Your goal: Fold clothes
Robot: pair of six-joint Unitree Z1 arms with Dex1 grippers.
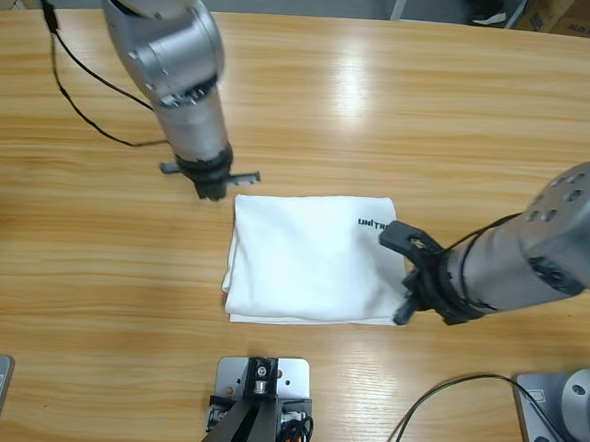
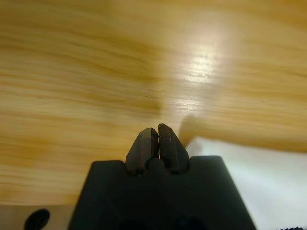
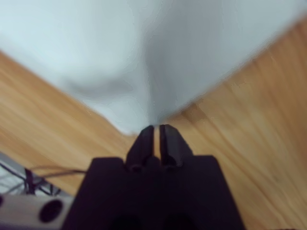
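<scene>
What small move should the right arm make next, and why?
Probably open the right gripper and draw it back from the white shirt's corner. Its jaws look shut just at that corner, holding no cloth. The left gripper is shut over bare table.

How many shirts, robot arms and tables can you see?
Shirt: 1, white, folded
Arms: 2, left gripper and right gripper
Table: 1
Total: 4
</scene>
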